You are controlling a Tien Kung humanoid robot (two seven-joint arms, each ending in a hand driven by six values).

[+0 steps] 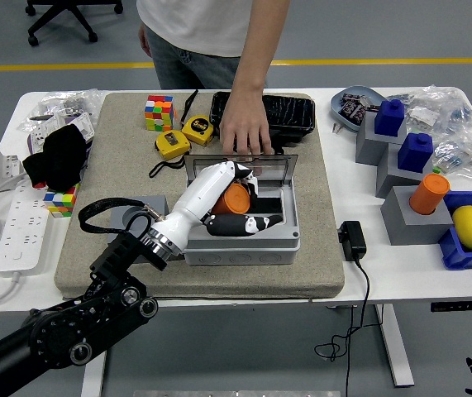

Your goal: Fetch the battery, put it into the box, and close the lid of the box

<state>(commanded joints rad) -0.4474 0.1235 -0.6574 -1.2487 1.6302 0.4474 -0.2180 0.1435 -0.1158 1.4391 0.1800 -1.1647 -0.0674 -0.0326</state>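
The left hand's fingers [252,222] are curled around the orange battery [236,199], pinching it between the dark thumb below and the white-and-black digits above, so the battery sits tucked in the palm with only its orange side showing. The left hand [227,203] hangs over the open cavity of the grey box [242,240], with the battery above the left part of the opening; whether it touches the box floor cannot be told. The white forearm runs down and left from the hand to a metal wrist ring, then into the black left arm [62,339], which enters from the lower left corner. The box's clear lid [277,165] stands open at the far edge of the box, tilted back. A person's hand [245,132] reaches down from the top and rests its fingertips on the upper edge of that lid. Just behind the box lies a black tray [289,112] wrapped in glossy film. The box stands on a beige mat [322,248] that covers the middle of the white surface [401,273]. On the mat's far left are a colour cube [159,112] and two yellow tape measures [184,136]. To the right, well apart from the box, grey blocks carry blue pieces and an orange cylinder [429,193], and a lemon [471,226] lies in a blue bin. A black adapter [352,240] sits just beside the mat's right edge.
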